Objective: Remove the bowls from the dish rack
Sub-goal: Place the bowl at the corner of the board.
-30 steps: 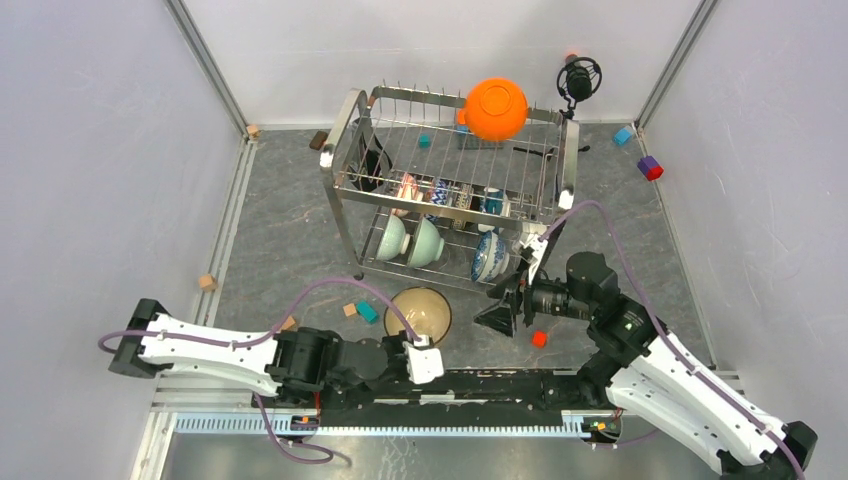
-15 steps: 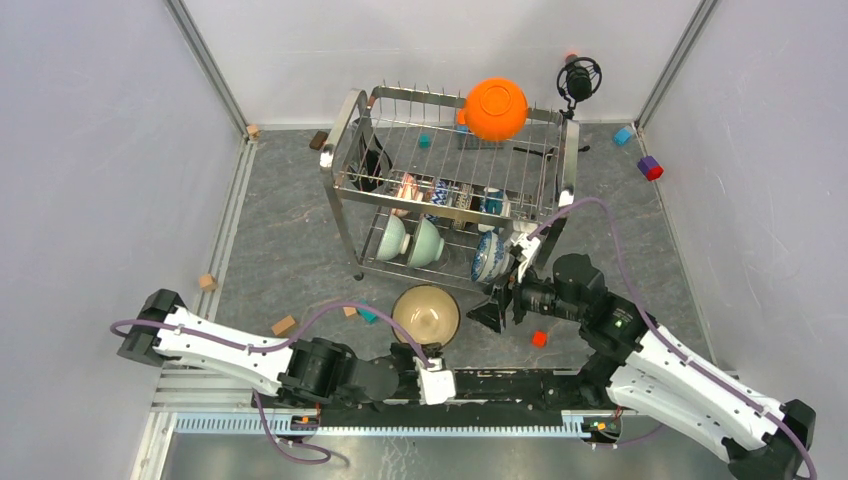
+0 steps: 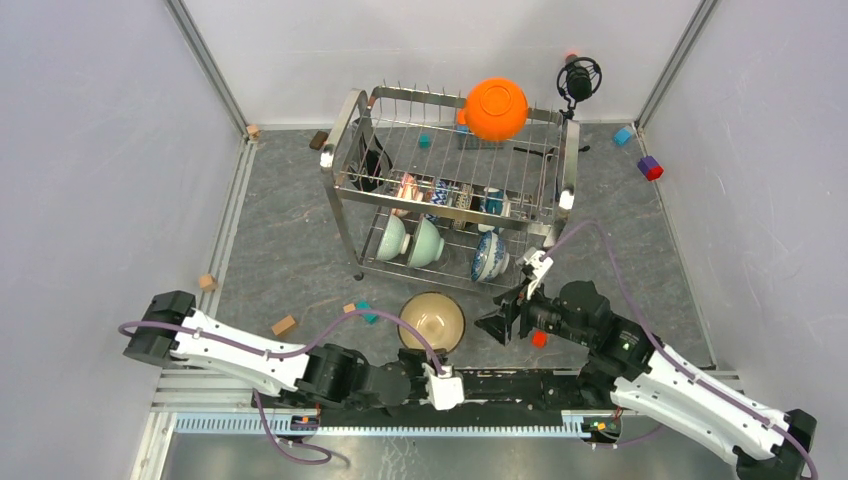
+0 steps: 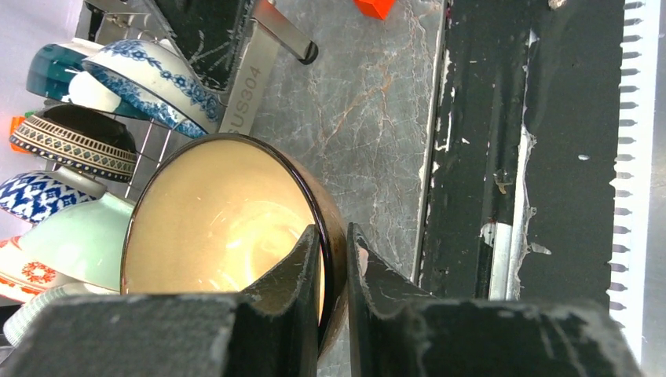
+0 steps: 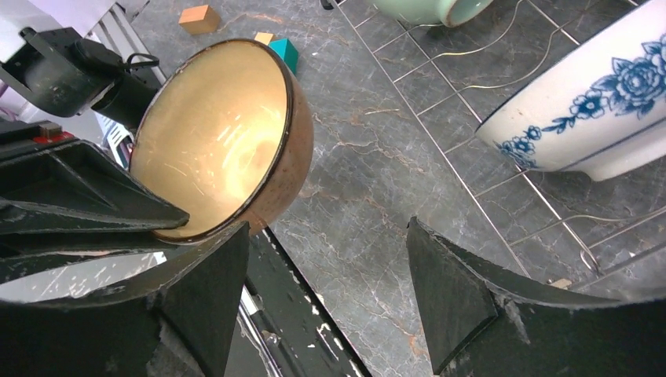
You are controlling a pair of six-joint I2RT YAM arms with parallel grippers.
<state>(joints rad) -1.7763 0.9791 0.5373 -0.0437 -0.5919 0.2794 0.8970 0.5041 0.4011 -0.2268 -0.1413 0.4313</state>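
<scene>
- Left end effector (image 4: 334,233) pinches the brown-gold bowl (image 4: 220,228) at its rim, one finger inside, one outside.
- Right end effector (image 5: 328,229) stands wide open just beside that bowl.

Bare grey marble-look tabletop (image 3: 285,235) L of shiny steel two-tier wire rack (image 3: 450,207): free passage. Strip in front of rack tight: brown-gold glazed bowl (image 3: 431,320), small teal block (image 3: 367,312), small red block (image 3: 539,339), plus R arm's black gripper (image 5: 328,236) just beside bowl.
</scene>
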